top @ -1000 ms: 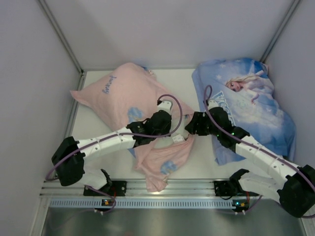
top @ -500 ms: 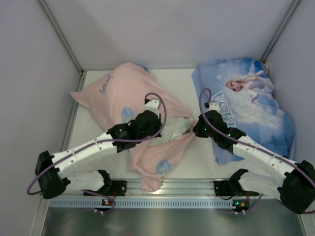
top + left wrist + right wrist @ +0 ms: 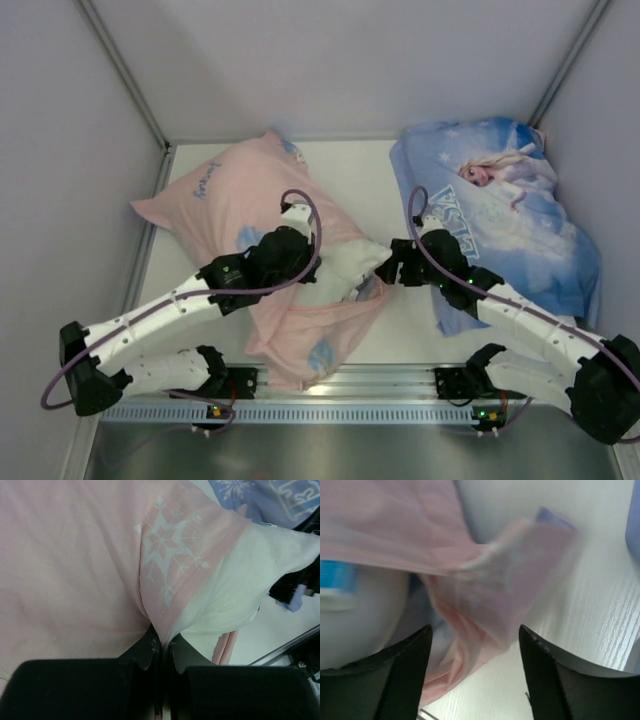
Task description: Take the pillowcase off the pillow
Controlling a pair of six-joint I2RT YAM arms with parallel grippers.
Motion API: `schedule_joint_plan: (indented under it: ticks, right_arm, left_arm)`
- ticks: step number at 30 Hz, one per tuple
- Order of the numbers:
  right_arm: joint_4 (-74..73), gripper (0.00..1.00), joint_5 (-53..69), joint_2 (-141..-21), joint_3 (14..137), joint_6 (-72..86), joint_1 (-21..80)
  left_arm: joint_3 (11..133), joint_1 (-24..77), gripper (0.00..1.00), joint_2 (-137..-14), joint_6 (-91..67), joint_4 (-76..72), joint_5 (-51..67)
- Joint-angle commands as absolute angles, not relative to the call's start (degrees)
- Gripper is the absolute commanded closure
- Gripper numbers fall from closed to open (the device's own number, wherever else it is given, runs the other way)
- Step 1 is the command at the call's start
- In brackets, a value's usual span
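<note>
- Progress is early: we see one pillow (image 3: 345, 265) corner bared, the pillowcase (image 3: 235, 195) covering the rest, left of centre.
- Our left gripper (image 3: 160, 642) pinches its hem; right gripper (image 3: 475, 630) spread.

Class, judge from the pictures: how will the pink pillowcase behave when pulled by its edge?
Probably floppy: the pillowcase creases toward the left gripper pinching its hem. Likely light, being thin cloth in loose folds. It may drag on the plump pillow.
</note>
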State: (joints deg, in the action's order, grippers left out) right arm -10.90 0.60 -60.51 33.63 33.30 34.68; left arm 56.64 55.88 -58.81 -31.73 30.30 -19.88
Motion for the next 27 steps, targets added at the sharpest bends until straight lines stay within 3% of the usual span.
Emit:
schedule_joint_plan:
  ticks: [1,7,11,15,20,27]
  right_arm:
    - [-8.08,0.31,3.52,-53.54,34.1,32.6,34.19]
    - [-12.92,0.27,3.16,-41.5,29.8,36.29,34.19]
    - [-7.67,0.34,8.78,-36.57,23.57,48.82,34.37]
    - [5.53,0.35,11.69,-38.75,17.67,55.54,34.98]
    - [4.84,0.33,11.78,-45.43,22.93,54.76,35.33]
    - [0.36,0.29,9.49,-45.17,27.86,54.05,35.6]
  left_arm:
    - [60.63,54.76,1.0,-65.28,-30.06,23.21,-18.29]
    - [71.0,52.65,1.0,-76.8,-29.97,20.13,-14.15]
    - [72.6,52.56,1.0,-80.94,-32.77,17.41,-12.57]
    - [73.47,52.56,1.0,-82.88,-34.63,15.29,-10.02]
    - [73.56,52.56,1.0,-83.32,-34.63,14.77,-9.67]
    - [73.56,52.3,1.0,-83.58,-34.01,14.77,-9.4]
